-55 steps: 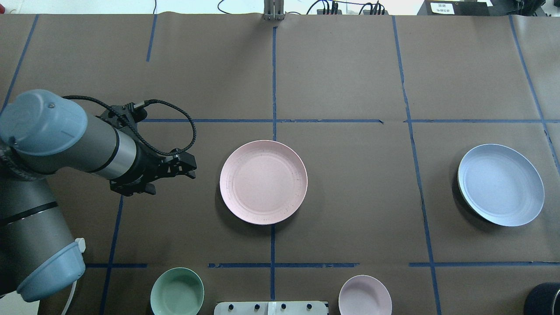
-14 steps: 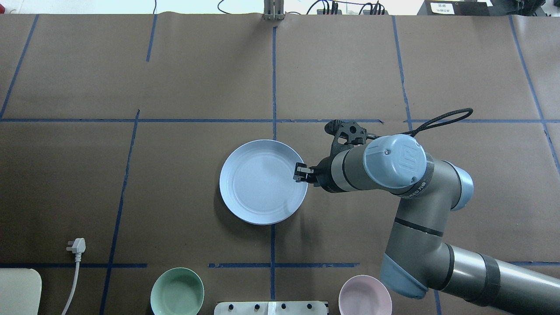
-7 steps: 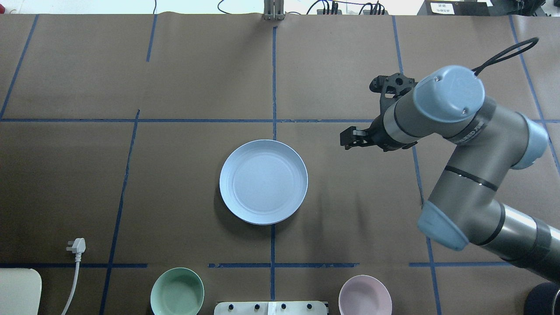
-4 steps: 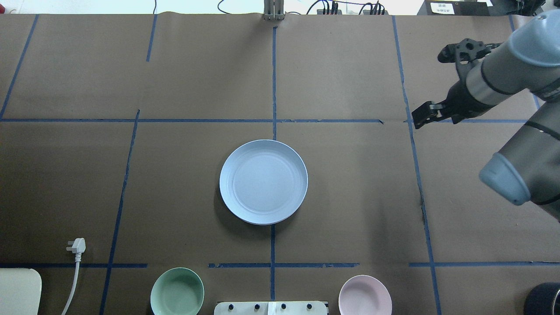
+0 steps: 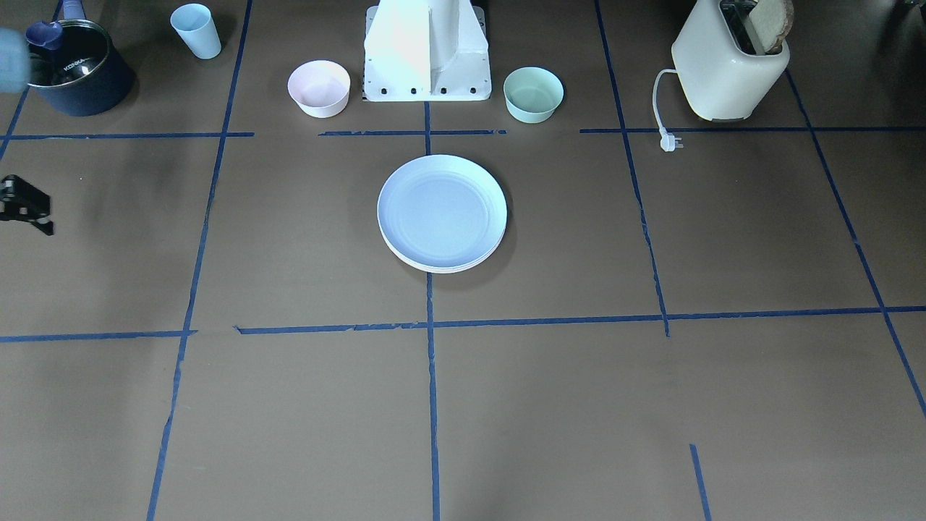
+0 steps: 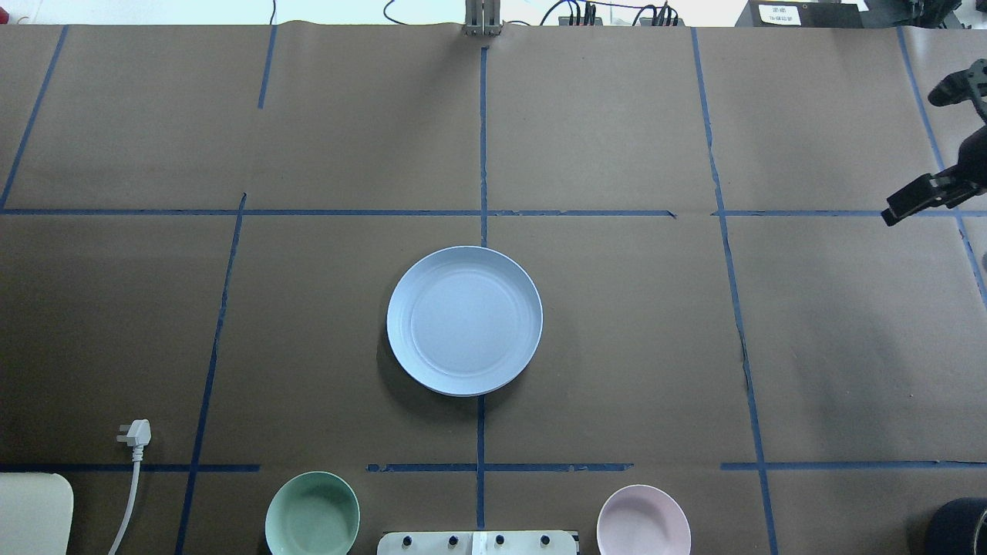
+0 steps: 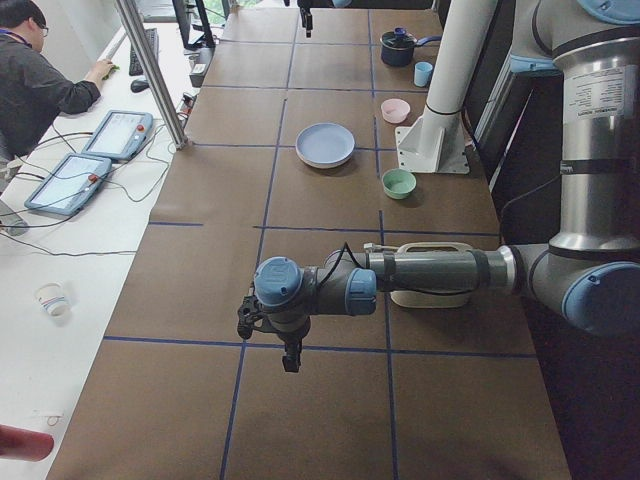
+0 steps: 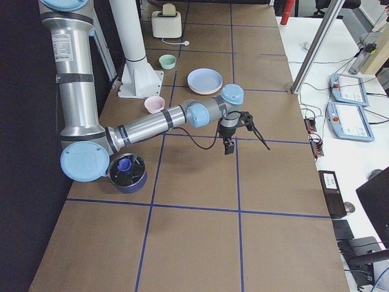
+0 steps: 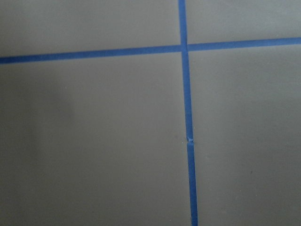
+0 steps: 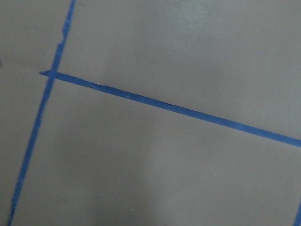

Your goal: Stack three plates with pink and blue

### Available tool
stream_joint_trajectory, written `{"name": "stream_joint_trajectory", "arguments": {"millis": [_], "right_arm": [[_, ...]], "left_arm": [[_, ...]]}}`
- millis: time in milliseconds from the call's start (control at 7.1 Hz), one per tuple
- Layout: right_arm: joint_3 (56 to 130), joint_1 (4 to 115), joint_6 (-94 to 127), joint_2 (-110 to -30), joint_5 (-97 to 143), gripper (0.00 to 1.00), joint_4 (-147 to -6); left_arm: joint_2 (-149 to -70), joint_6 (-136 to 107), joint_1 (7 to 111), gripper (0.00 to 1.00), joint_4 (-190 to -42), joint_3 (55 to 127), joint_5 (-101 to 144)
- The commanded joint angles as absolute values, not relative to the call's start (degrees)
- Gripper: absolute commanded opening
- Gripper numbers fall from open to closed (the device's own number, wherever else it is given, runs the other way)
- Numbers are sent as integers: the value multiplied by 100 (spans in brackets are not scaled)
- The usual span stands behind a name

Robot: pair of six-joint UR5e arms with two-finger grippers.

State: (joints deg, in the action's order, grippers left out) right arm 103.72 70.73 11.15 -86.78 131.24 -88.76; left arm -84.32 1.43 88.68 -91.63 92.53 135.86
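The light blue plate point(image 6: 464, 320) lies on top of a stack at the table's centre, also seen in the front view point(image 5: 441, 210). Pale rims of plates under it point(image 5: 443, 268) show at its edge; the pink and the cream plate are otherwise hidden. My right gripper point(image 6: 890, 218) hangs empty at the far right edge, well away from the stack, and looks open. It also shows at the front view's left edge point(image 5: 42, 224). My left gripper point(image 7: 291, 362) shows only in the exterior left view, far from the plates; I cannot tell whether it is open or shut.
A mint-green bowl point(image 6: 312, 515) and a small pink bowl point(image 6: 643, 520) stand beside the robot base point(image 5: 427, 51). A toaster point(image 5: 731, 61) with its plug point(image 6: 135, 433), a dark pot point(image 5: 76, 65) and a blue cup point(image 5: 197, 30) stand along the robot's side.
My right gripper let go of the blue plate on the central stack and drew back to the right edge. Earlier the pink plate lay on top there.
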Motion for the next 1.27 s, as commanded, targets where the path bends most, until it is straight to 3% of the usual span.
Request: {"name": "stream_joint_trajectory", "arguments": {"millis": [0,564,1128], "right_arm": [[9627,8299,-256,-9155,13962,100,-8859],[9018,8709,-528,-9246,13360,100,-8737],[8991,9149,-519,-9343,13526,100,-8719]], "left_arm": [[-8411,70,8868,100,-9202,9264,13588],[-8411,70,8868,100,-9220,9202,13579],[-8455,70,8859,100,-9220,9202,13579]]}}
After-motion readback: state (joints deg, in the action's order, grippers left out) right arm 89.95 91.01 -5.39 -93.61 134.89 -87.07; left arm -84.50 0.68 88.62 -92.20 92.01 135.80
